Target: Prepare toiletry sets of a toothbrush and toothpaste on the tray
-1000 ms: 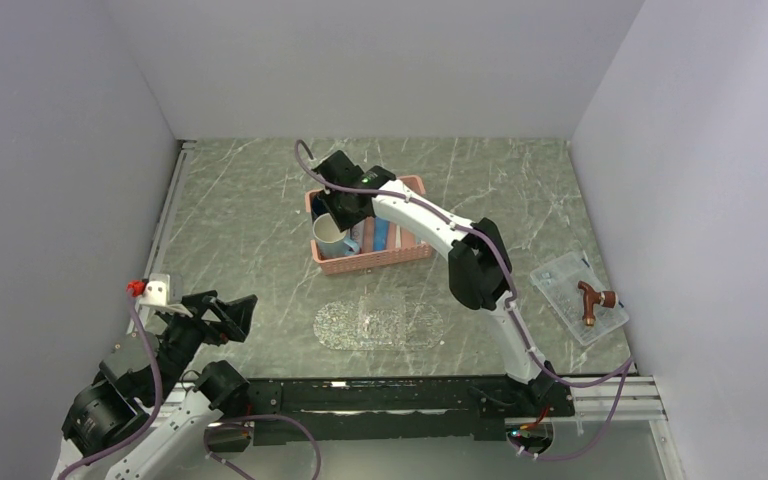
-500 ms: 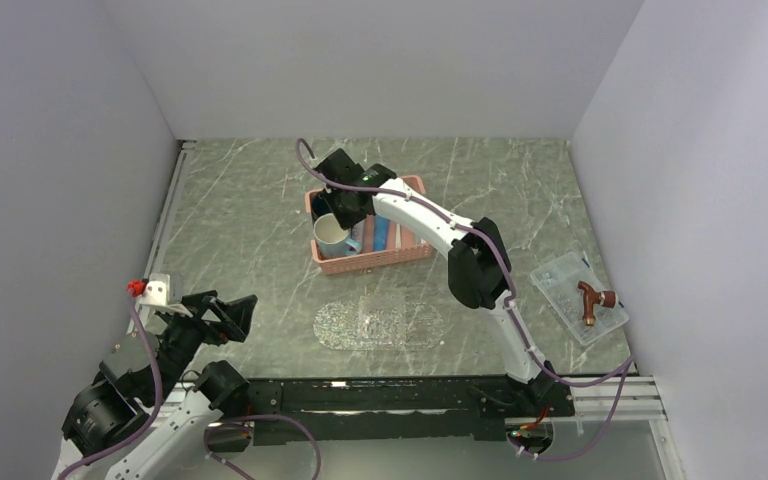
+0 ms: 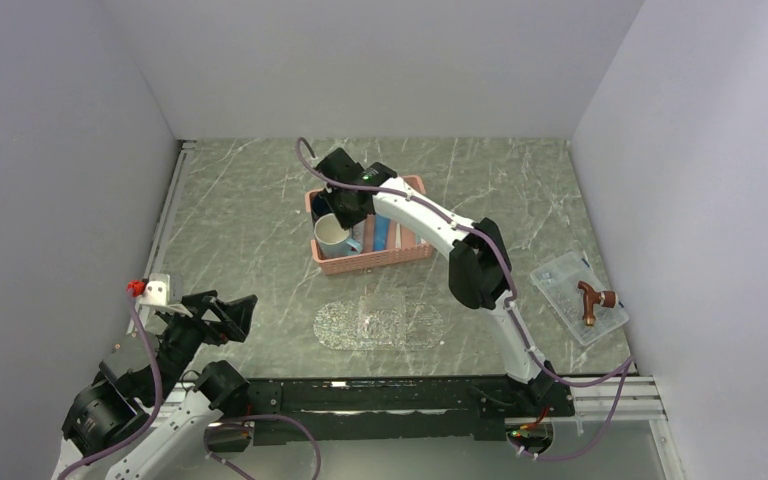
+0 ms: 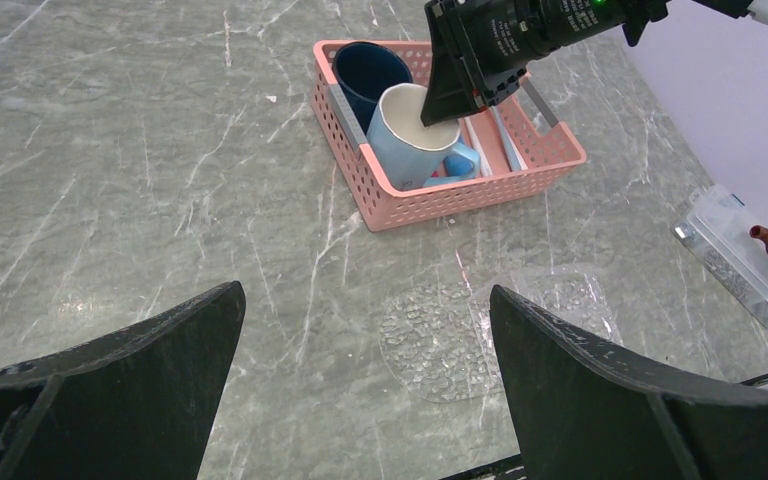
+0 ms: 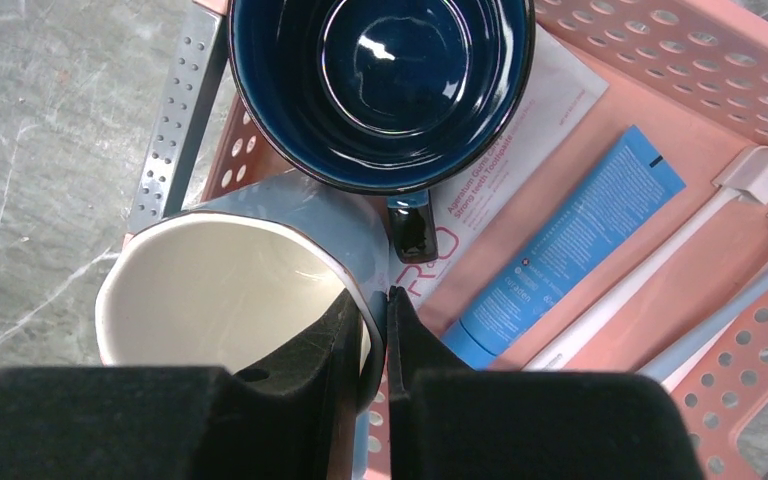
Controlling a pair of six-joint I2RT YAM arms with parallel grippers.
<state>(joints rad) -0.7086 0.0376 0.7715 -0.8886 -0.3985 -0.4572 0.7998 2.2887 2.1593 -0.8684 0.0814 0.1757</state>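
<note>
My right hand [image 5: 386,300] is clamped on the rim of the light blue mug [image 5: 210,290], one finger inside the cup and the other against its outer wall. The mug sits tilted in the near left corner of the pink basket [image 4: 440,200]. Right behind it in the same basket, at the far left corner, stands a dark blue mug [image 5: 380,80], upright.

To the right of the mugs, on the basket floor, lies a white toothpaste [image 5: 520,150] packet with red lettering, partly under the dark mug. A blue toothpaste [image 5: 570,245] tube lies just beside it. Further right in the basket are a white toothbrush [image 5: 660,260] and a second, greyer-looking one [image 5: 740,298], side by side.

The tray [image 3: 380,322] lies flat on the table [image 3: 240,220], just in front of the basket, with nothing on it.

My left hand [image 4: 365,300] hangs over the table, well to the near left of the basket, fingers wide apart and holding nothing.

A clear box [image 3: 570,300] with a brown piece in it lies well to the near right of the basket.
</note>
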